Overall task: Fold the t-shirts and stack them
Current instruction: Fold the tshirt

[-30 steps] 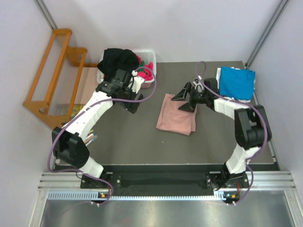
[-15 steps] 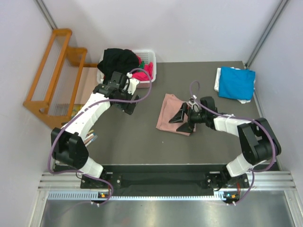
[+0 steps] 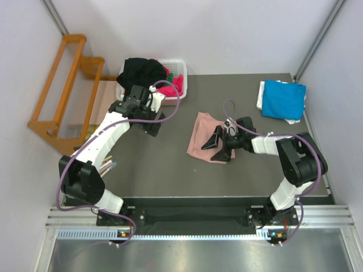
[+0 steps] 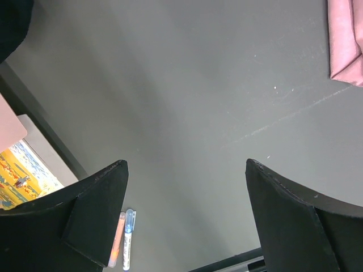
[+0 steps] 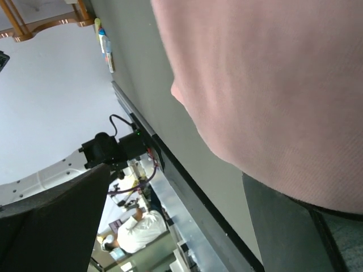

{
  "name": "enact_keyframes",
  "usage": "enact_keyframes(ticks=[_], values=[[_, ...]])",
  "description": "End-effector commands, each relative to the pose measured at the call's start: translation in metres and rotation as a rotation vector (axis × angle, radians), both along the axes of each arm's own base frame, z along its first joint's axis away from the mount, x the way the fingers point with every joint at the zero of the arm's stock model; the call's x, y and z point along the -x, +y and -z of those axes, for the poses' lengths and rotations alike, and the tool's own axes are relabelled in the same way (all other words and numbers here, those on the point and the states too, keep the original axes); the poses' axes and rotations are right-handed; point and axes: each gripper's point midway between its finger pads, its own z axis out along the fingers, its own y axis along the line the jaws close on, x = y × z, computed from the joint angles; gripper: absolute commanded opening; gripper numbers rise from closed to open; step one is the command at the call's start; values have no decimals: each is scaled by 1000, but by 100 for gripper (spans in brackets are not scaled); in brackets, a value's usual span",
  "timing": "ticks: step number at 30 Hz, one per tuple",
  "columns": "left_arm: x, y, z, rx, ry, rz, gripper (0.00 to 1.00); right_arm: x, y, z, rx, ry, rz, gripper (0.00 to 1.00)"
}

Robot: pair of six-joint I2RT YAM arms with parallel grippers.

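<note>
A dusty pink t-shirt [image 3: 205, 133] lies folded in the middle of the table. My right gripper [image 3: 219, 146] sits low at its near right edge, open, jaws wide apart. In the right wrist view the pink t-shirt [image 5: 272, 85] fills the upper right, and its hem meets the tip of one of my fingers [image 5: 295, 226]; nothing is between the jaws of the right gripper [image 5: 176, 173]. A bright blue t-shirt [image 3: 282, 99] lies folded at the back right. My left gripper [image 3: 153, 126] hangs open over bare table, left of the pink t-shirt [image 4: 346, 39]. Black [image 3: 142, 71] and magenta [image 3: 177, 83] shirts fill the basket.
The white slatted basket [image 3: 180, 62] stands at the back left. A wooden rack [image 3: 62, 85] stands off the table's left side. A few pens [image 4: 127, 241] lie near the left edge. White cloth [image 3: 261, 96] peeks out under the blue shirt.
My right gripper has swung from over the pink shirt down to its near edge, staying open. The left gripper has drifted slightly back and left.
</note>
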Motion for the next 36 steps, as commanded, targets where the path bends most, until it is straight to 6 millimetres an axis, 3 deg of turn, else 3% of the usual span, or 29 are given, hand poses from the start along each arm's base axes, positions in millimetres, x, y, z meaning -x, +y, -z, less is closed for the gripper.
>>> enact_keyframes(ticks=[1, 2, 3, 5, 7, 8, 12, 16, 25, 36], values=[[-2, 1, -19, 20, -61, 2, 89, -31, -3, -63, -11, -176, -19, 100], [-2, 1, -20, 22, -60, 2, 89, -47, -8, -91, -24, -261, -8, 100], [-1, 1, -22, 26, -62, 3, 89, -53, -12, -104, -27, -286, -3, 100], [-3, 0, -26, 29, -72, 1, 89, -73, -31, -125, -12, -336, 46, 100], [-1, 1, -28, 30, -69, 1, 89, -87, -47, -129, 0, -348, 92, 100], [-1, 1, -30, 31, -71, 1, 89, -100, -67, -120, 32, -322, 158, 100], [0, 3, -32, 24, -75, -4, 89, -129, -117, -85, 95, -274, 320, 100], [2, 4, -31, 17, -69, 3, 89, -144, -149, -41, 149, -199, 402, 100], [-2, 2, -31, 17, -63, -1, 89, -163, -170, 4, 174, -131, 448, 100], [0, 3, -27, 12, -47, 2, 89, -186, -166, 36, 100, -106, 414, 100]])
